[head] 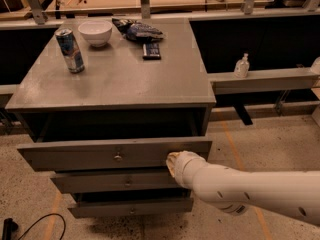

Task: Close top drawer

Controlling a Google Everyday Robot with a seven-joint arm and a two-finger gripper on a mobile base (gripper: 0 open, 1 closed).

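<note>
The top drawer [75,154] is a wide grey drawer with a small round metal knob [118,157] at its centre. It stands partly out of the grey cabinet [115,79], only a short way in front of the two shallower drawers below. My gripper [172,162] is at the end of the white arm, pressed against the right part of the drawer's front panel. Its fingers are shut against the panel.
On the cabinet top stand a can [70,50], a white bowl [95,32], a dark snack bag [135,31] and a small dark box [151,50]. Two lower drawers [120,181] stick out slightly. A bench with a sanitizer bottle [242,65] runs to the right. A cable [30,224] lies on the floor.
</note>
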